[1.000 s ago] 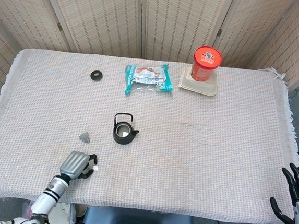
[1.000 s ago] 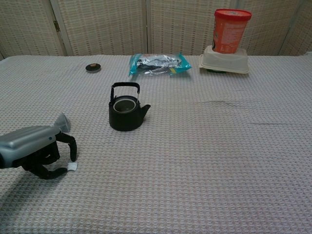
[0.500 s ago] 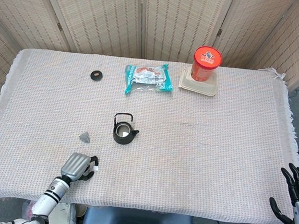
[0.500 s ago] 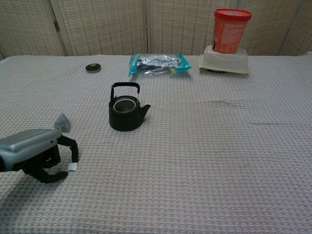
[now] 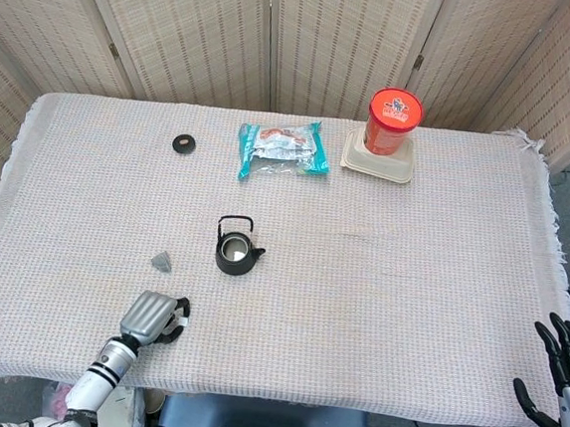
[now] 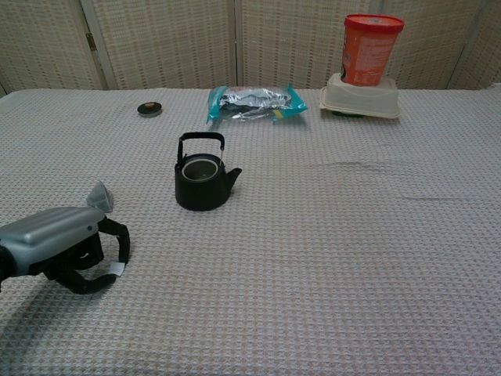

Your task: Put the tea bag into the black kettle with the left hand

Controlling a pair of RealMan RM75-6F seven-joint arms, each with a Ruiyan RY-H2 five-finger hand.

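Near table edge, left hand (image 6: 55, 247) pinching tag (image 6: 117, 269)

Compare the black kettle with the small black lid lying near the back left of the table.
The black kettle stands tall with a handle and spout; the lid is a flat, low disc. The kettle is much larger and sits open-topped mid-table, the lid far behind it, apart. Both are black and rest on the tablecloth.

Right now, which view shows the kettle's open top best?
The chest view: the black kettle is larger there, handle up, lid off, opening visible. The head view shows it straight down but small.
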